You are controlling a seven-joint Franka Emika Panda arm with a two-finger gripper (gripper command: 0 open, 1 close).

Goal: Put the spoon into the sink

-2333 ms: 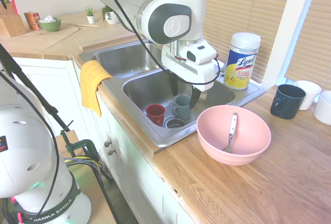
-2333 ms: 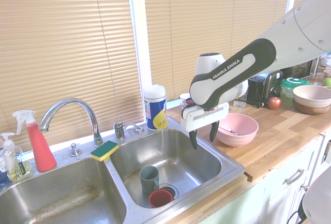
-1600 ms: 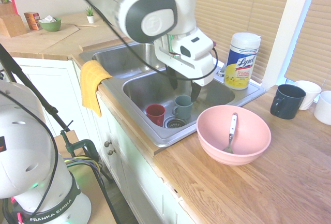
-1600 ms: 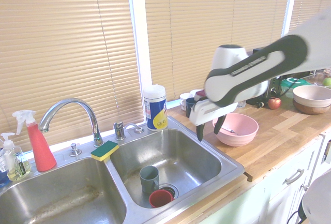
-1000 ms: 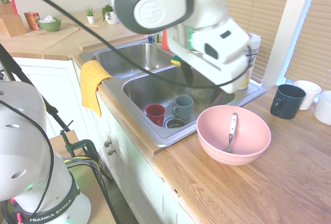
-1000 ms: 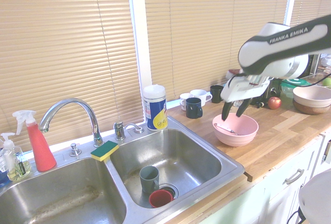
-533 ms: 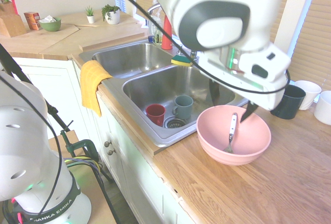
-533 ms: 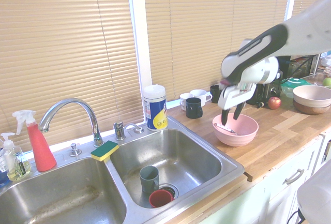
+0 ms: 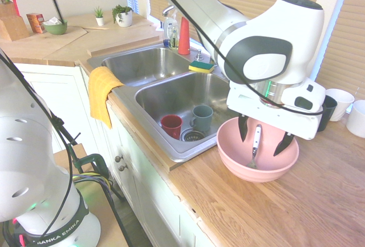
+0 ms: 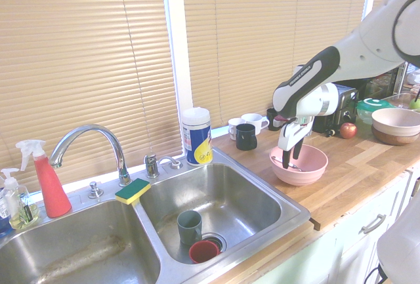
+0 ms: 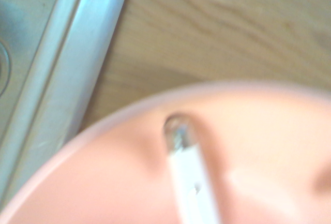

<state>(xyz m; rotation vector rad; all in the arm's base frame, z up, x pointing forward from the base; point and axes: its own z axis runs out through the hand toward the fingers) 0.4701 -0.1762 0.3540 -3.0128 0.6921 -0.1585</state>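
Two dark fingers of the claw (image 9: 263, 137) hang spread wide w/ nothing between them but air, one each side of the spoon (image 9: 255, 144), pointing straight down into the pink bowl (image 9: 228, 154). Spoon lies inside the bowl, leaning on its inner wall: white handle up toward the bowl's far rim, metal end down at the bottom, nearer the counter's front edge. So its long axis runs roughly front-to-back across the counter (image 9: 274, 213), and the fingers straddle it crosswise, approx. at mid-handle, which looks like the right alignment for a pinch. Fingertips sit at about rim level or just below; can't tell if either touches the bowl wall. Wrist view shows the spoon (image 11: 187, 172) blurred, dead centre-ish, w/ the sink's steel rim off to one side. Sink (image 9: 171, 144) is just beside the bowl, toward the counter's end; its near basin already holds a red cup (image 9: 171, 126) and a grey-green cup (image 9: 202, 117). Judgement: next is a short drop and close on the handle, nothing more.
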